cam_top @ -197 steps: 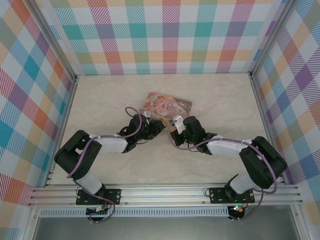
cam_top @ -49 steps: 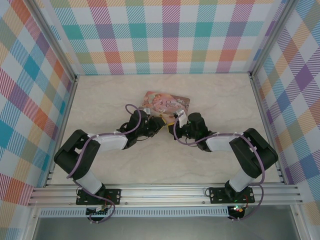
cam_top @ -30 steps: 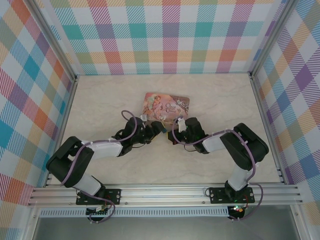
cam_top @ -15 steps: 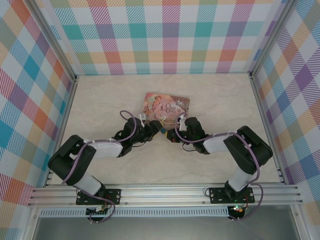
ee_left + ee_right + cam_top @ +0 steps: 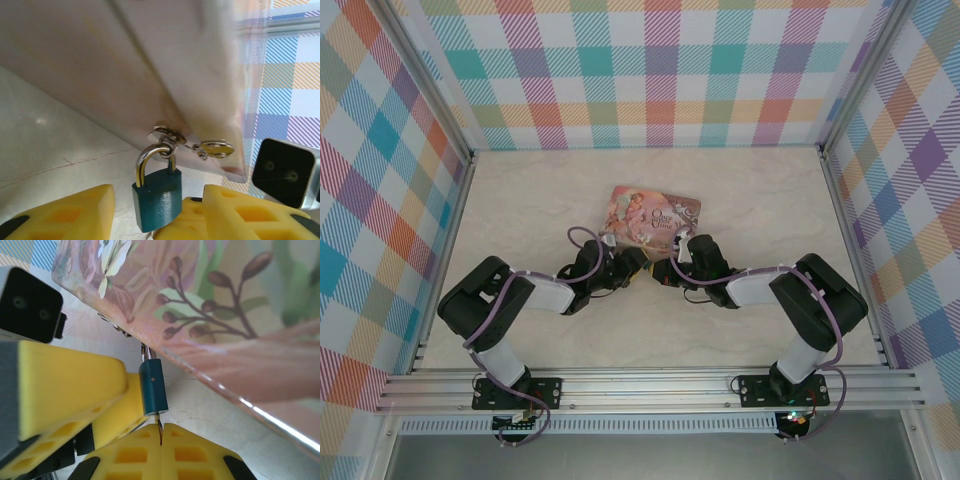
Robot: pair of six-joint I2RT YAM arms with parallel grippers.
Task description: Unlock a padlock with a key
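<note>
The padlock (image 5: 156,204) hung by its shackle (image 5: 145,157) from a small ring (image 5: 167,134) on the front edge of the tin (image 5: 653,215), its body just above the table (image 5: 40,150). The left tool (image 5: 631,262) stood part open on either side of it: both yellow fingers stood clear of the padlock, with a gap on each side. The right tool (image 5: 161,432) was closed on the key (image 5: 159,424), whose thin blade ran up into the bottom of the padlock.

The chief risk, as I judged it, was turning the key while the padlock was not firmly clamped. The body hung loose and would probably twist with the key instead of opening. So slim a blade could also bend or slip between the pads. The tin might slide too, since the table looked smooth.

The padlock body was a small blue block with a fine grainy finish, and its shackle was a rounded loop of polished metal. The tin was glossy, printed with flowers and berries on pink. The table was pale and marbled. The fingers were blocky yellow plastic with moulded hollows.
</note>
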